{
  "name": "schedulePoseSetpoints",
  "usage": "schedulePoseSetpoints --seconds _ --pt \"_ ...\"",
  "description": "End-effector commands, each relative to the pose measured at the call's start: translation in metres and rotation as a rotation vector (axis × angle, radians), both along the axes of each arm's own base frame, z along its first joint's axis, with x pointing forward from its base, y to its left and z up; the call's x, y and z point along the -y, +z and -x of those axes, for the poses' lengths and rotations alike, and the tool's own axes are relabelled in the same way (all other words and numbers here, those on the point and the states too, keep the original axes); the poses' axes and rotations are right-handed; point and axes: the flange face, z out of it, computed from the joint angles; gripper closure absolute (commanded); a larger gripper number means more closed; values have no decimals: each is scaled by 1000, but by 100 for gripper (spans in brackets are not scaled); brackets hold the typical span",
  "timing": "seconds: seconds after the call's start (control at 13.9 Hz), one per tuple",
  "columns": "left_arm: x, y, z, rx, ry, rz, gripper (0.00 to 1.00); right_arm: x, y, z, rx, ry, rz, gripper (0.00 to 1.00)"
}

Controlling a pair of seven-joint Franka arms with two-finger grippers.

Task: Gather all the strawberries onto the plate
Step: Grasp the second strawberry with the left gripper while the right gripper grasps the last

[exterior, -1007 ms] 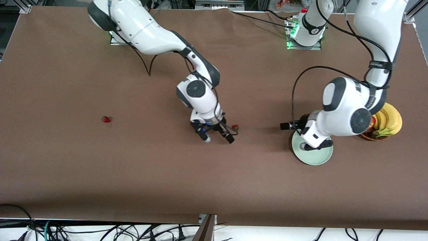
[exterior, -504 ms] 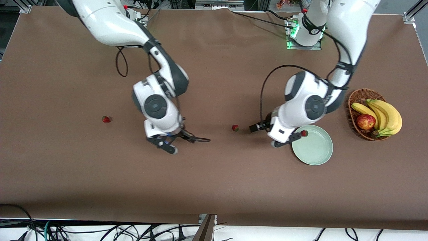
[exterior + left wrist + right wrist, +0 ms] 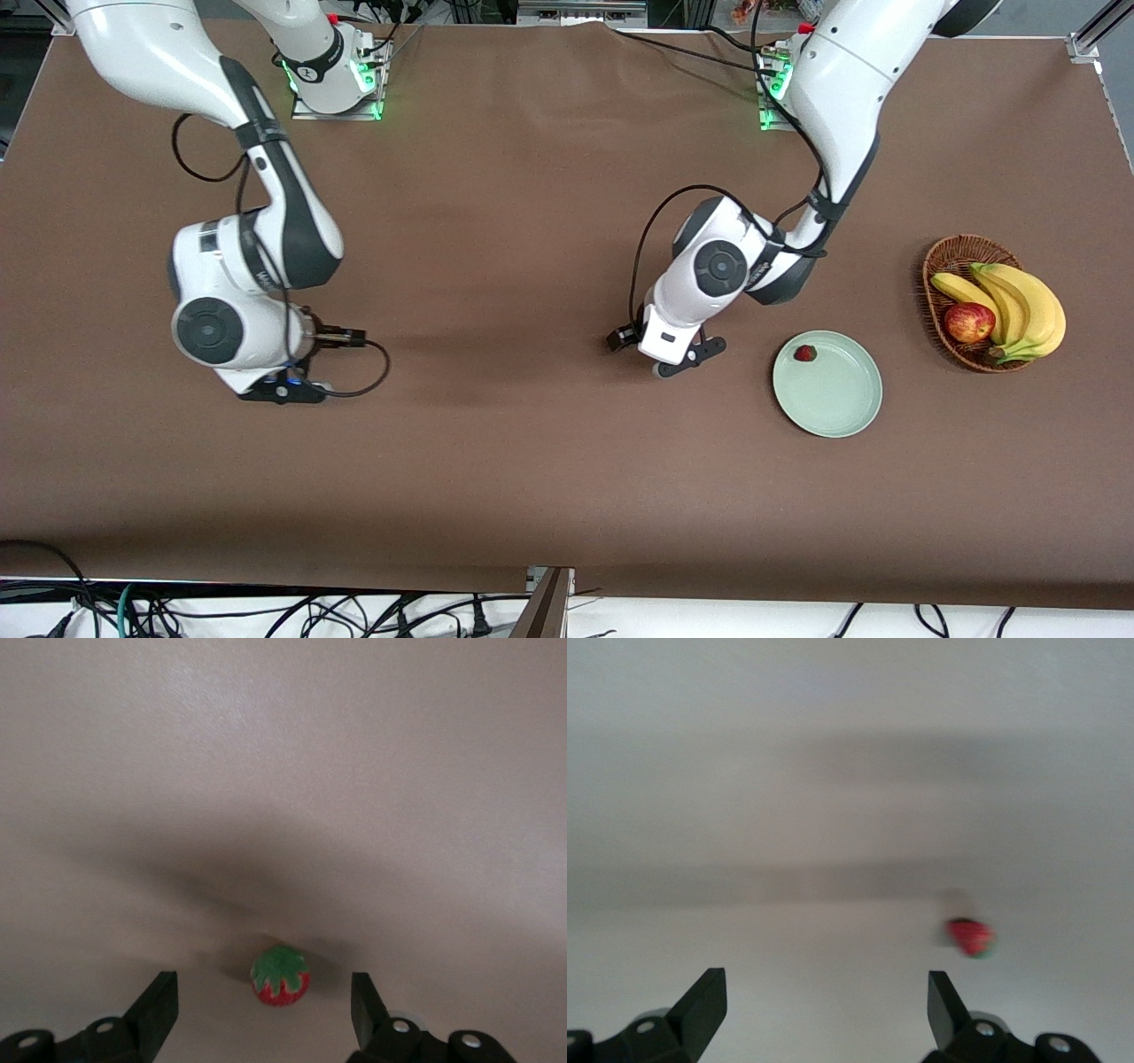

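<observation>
One strawberry (image 3: 804, 353) lies in the pale mint-green plate (image 3: 842, 403), near its rim. My left gripper (image 3: 687, 356) is open, low over the mat beside the plate, toward the right arm's end. In the left wrist view a second strawberry (image 3: 281, 979) lies on the mat between the open fingers of the left gripper (image 3: 263, 975); the arm hides it in the front view. My right gripper (image 3: 282, 392) is near the right arm's end. In the right wrist view the right gripper (image 3: 824, 974) is open and a third strawberry (image 3: 970, 937) lies off to one side of it.
A brown wicker basket (image 3: 943, 252) with bananas (image 3: 1028, 306) and a red-yellow apple (image 3: 968, 322) stands beside the plate at the left arm's end. Brown mat covers the table. Cables lie along the front edge.
The left gripper let a strawberry go in the plate and moved to the middle strawberry. The right arm swung from the middle strawberry to the one near its end of the table.
</observation>
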Motion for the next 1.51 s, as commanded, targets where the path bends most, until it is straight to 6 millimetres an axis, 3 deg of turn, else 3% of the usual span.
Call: schedulePoseSetpoints --seconds 0.0,0.29,0.43,0.5,0.72,0.79,0.94,1.01,1.3,1.37,1.44 --pt "3 -2 0 26 1 -26 33 47 -20 24 -46 71 -15 0" --pt "19 -20 14 2 -15 -34 40 92 -66 47 -17 103 -24 0" --pt "20 -21 15 1 -16 -34 46 99 -80 56 -6 106 -27 0" --pt "21 -24 16 -4 -17 -35 54 100 -85 59 2 106 -28 0" --pt "15 -20 10 2 -5 -32 91 101 -95 66 17 106 -31 1" --pt "13 -19 8 4 -1 -32 97 101 -97 67 21 108 -31 5" --pt "4 -8 -1 9 19 -28 100 103 -100 69 23 105 -31 19" --pt "-9 9 -10 12 37 -31 100 103 -102 71 20 107 -32 30" --pt "-62 64 -21 -100 66 -118 100 103 -103 72 17 105 -33 90" --pt "-78 73 -24 -119 53 -133 100 103 -103 71 18 104 -32 99" --pt "-94 79 -25 -149 -2 -147 100 102 -100 68 25 100 -31 100"
